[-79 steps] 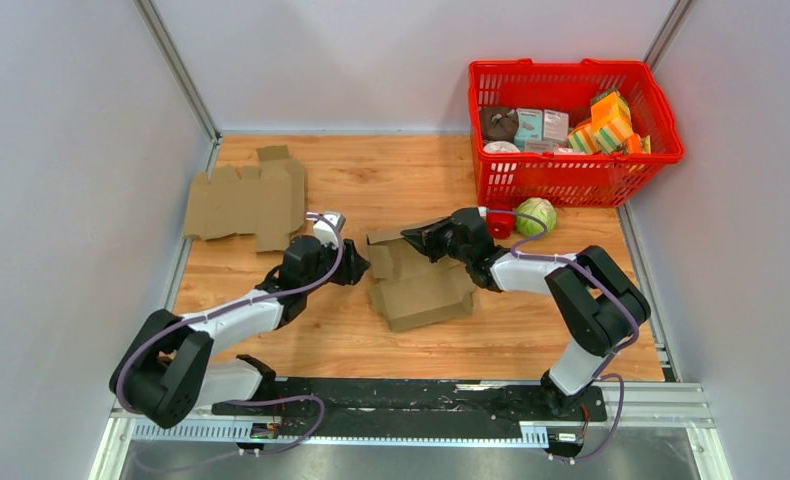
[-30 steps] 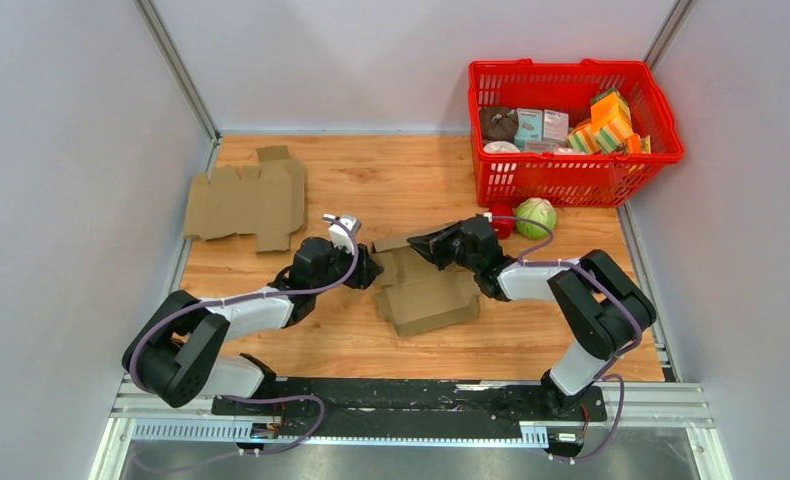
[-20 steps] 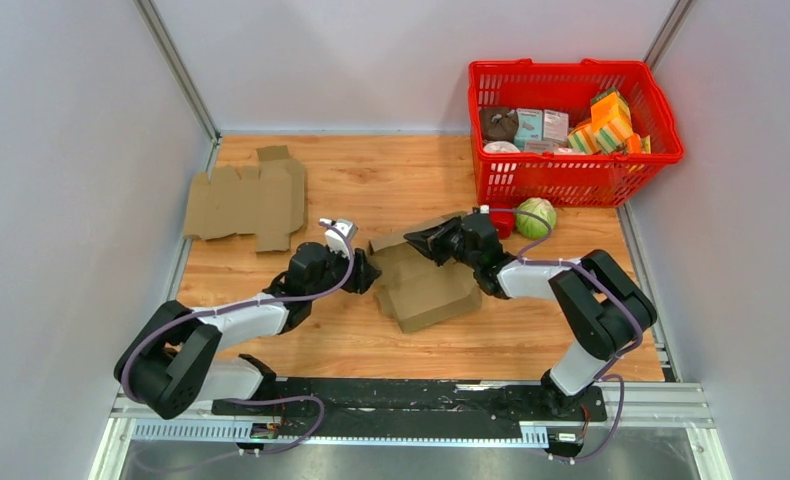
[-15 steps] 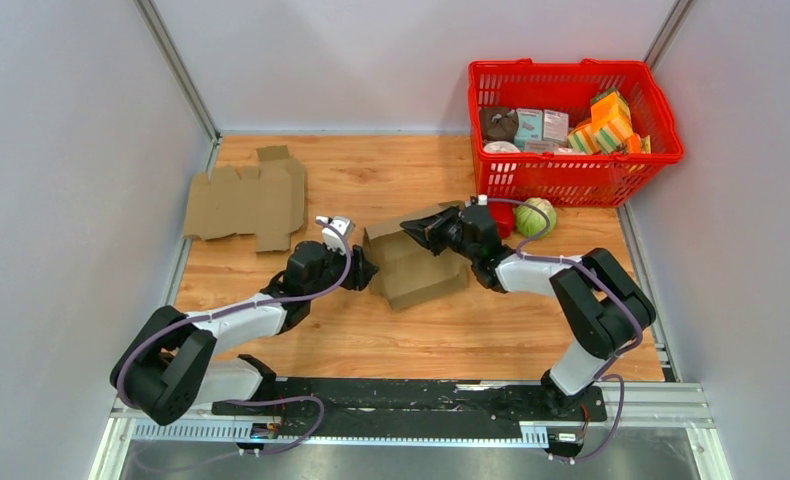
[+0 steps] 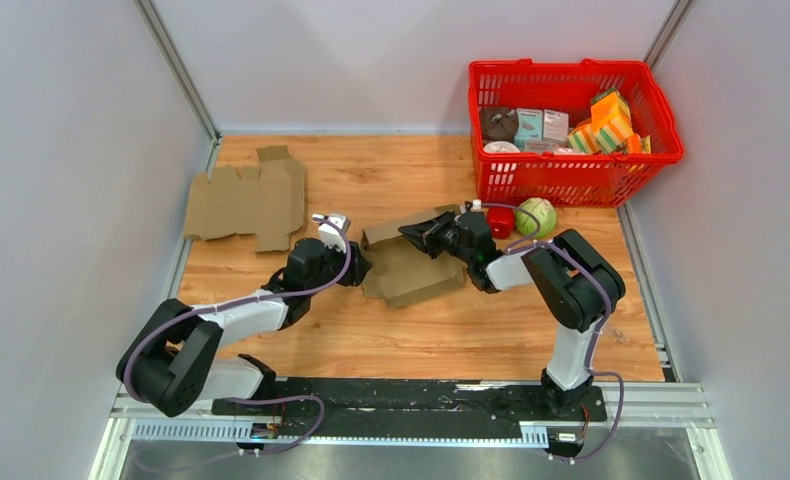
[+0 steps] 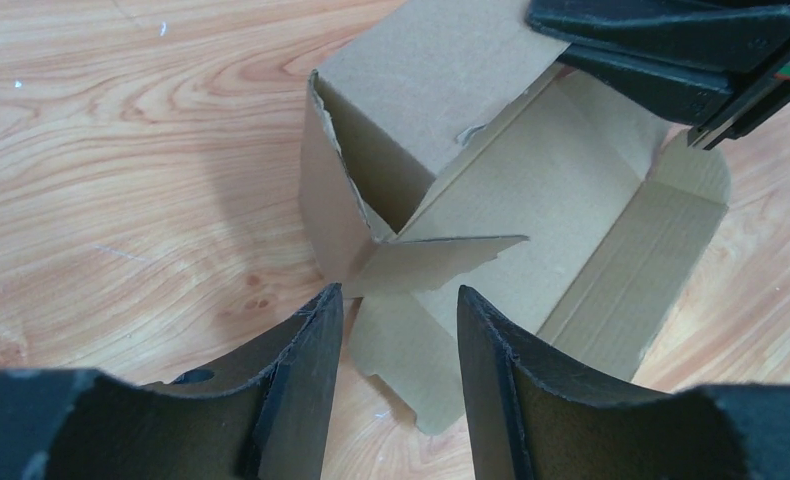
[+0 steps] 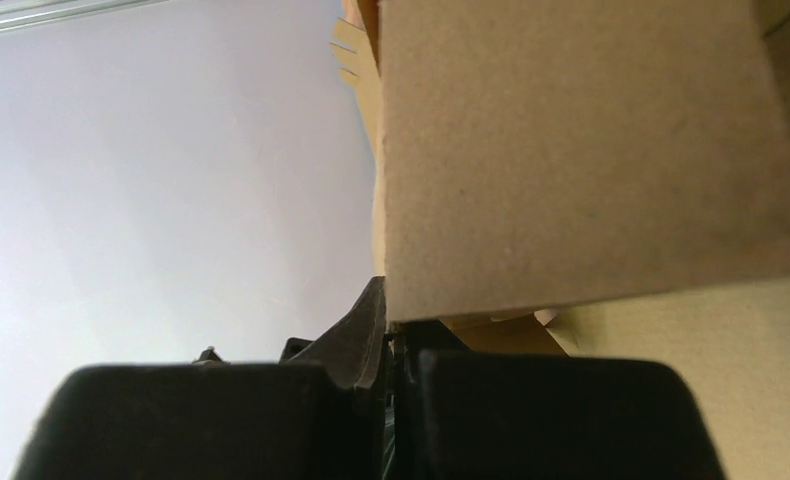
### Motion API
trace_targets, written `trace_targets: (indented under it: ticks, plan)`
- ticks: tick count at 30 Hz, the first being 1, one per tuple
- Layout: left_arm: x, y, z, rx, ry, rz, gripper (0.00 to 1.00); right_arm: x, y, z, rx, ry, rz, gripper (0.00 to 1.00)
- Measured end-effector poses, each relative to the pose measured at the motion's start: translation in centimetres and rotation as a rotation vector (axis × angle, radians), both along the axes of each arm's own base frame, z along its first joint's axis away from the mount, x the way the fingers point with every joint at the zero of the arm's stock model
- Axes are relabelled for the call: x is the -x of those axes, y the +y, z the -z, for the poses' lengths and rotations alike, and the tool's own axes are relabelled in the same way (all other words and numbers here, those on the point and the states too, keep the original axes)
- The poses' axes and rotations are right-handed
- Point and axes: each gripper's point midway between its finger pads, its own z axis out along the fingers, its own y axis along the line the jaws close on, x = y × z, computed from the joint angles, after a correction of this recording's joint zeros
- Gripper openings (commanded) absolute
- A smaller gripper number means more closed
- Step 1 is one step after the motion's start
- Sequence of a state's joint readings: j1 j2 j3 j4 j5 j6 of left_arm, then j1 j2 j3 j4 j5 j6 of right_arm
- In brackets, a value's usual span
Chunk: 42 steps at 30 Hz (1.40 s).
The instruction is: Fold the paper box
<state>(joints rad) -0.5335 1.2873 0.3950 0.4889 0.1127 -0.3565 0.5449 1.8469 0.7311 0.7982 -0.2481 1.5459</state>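
Note:
The paper box (image 5: 416, 272) is a brown cardboard box, half formed, lying at the middle of the table. My right gripper (image 5: 414, 232) is shut on the box's far wall panel (image 7: 571, 150), pinching its edge between the fingertips (image 7: 389, 310). My left gripper (image 5: 358, 268) stands open at the box's left end. In the left wrist view its fingers (image 6: 401, 292) straddle a loose side flap (image 6: 441, 262) that sticks out of the box (image 6: 561, 190), without clamping it. The right gripper's fingers (image 6: 661, 85) show at that view's top right.
A flat cardboard blank (image 5: 246, 200) lies at the back left. A red basket (image 5: 576, 178) of groceries stands at the back right, with a green cabbage (image 5: 536, 215) and a small red thing (image 5: 500, 222) in front of it. Grey walls close in both sides.
The right gripper has moved only a little, holding the box's wall. The left gripper has stayed at the box's left end, still open.

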Motion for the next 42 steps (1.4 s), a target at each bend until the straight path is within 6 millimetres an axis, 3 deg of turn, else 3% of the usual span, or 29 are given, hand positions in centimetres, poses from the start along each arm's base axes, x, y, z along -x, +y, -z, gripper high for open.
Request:
trace_targets:
  ticks: [9,20,29,37,39,40,42]
  plan:
    - [-1.0,0.1,0.6,-0.046,0.001,-0.007,0.55,-0.4,-0.2,-0.1,-0.007,-0.013,0.002,0.01]
    - [-3.5,-1.0,0.6,-0.105,-0.054,-0.038,0.38,-1.0,0.1,-0.3,-0.040,0.075,0.020,0.00]
    - [-4.7,-1.2,0.8,-0.220,-0.130,-0.228,0.31,-1.0,0.1,-0.3,-0.047,0.128,0.058,0.00]
    - [-6.1,-0.5,1.2,-0.313,-0.150,-0.406,0.34,-0.8,0.2,-0.5,-0.064,0.152,0.083,0.00]
    - [-6.6,-0.3,1.3,-0.339,-0.140,-0.458,0.28,-0.7,0.2,-0.4,-0.070,0.161,0.089,0.00]
    - [-7.0,-0.1,1.3,-0.354,-0.133,-0.490,0.16,-0.6,0.3,-0.4,-0.075,0.167,0.092,0.00]
    - [-7.4,0.1,1.5,-0.378,-0.112,-0.546,0.05,-0.5,0.4,-0.4,-0.089,0.179,0.103,0.00]
